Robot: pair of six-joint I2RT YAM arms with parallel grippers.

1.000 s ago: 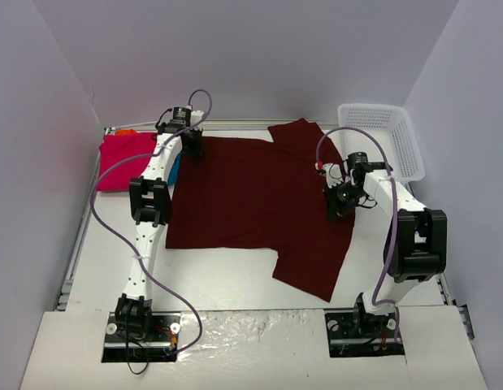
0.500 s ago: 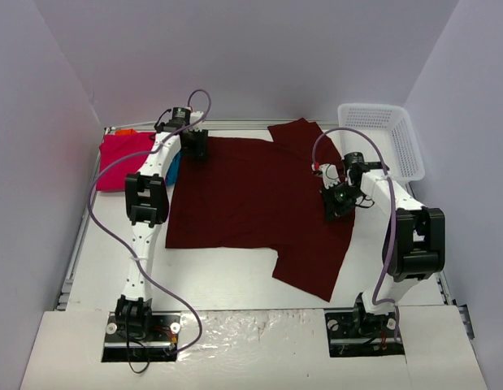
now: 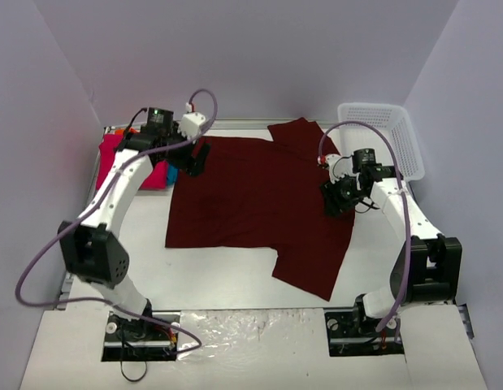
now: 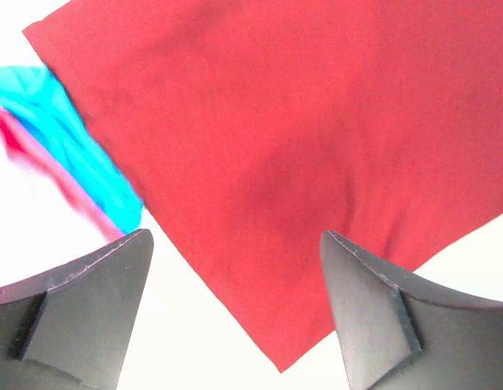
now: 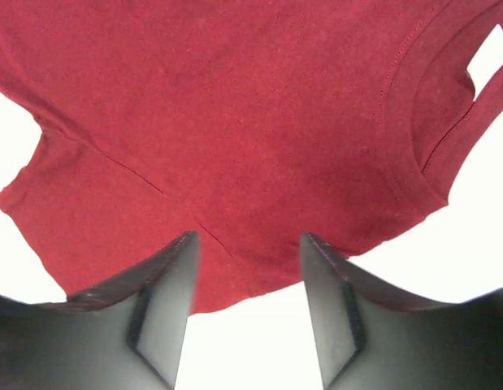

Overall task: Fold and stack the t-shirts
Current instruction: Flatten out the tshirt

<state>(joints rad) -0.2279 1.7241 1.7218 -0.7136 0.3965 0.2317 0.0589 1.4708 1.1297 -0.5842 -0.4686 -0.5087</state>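
Note:
The dark maroon t-shirt (image 3: 255, 199) lies spread flat across the middle of the table, one sleeve pointing to the near side and one to the far side. My left gripper (image 3: 195, 159) hovers over its far left corner (image 4: 284, 171), open, with nothing between its fingers. My right gripper (image 3: 338, 199) hangs above the shirt's right edge (image 5: 235, 122) beside the neckline (image 5: 446, 114), also open and empty. A bright pink t-shirt (image 3: 113, 153) and a teal blue one (image 3: 171, 172) lie at the far left; both also show in the left wrist view, teal (image 4: 68, 134) and pink (image 4: 44, 166).
A white mesh basket (image 3: 383, 136) stands at the back right corner. Bare white table (image 3: 227, 272) shows in front of the shirt. Pale walls close in the left, back and right sides.
Both grippers have opened and let go of the maroon shirt. The left arm's elbow has swung out to the left, with its gripper still above the far left corner.

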